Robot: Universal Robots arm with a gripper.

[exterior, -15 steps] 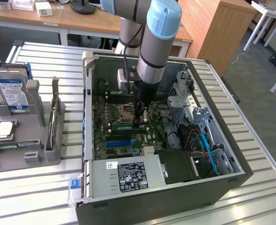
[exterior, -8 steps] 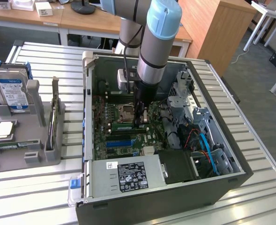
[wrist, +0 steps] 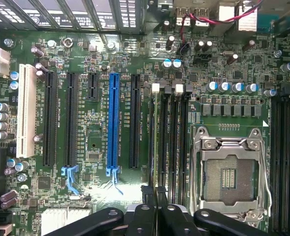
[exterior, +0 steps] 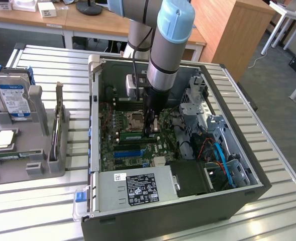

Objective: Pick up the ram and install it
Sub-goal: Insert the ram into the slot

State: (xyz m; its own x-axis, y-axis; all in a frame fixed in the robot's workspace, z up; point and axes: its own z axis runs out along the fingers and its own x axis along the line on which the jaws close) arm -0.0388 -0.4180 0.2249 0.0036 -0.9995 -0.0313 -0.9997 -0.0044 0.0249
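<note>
as the jaws pinch together, the ram (exterior: 131,134) sits clamped between them.

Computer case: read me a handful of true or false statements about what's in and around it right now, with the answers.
1. The gripper is down inside the open computer case, over the motherboard. True.
2. The processor socket has a chip in it. False: it is empty, with its contacts bare.
3. The hard drive lies inside the case. False: it stands in the gray holder at the exterior view's left, outside the case.
4. One expansion slot on the motherboard is blue. True.
</note>
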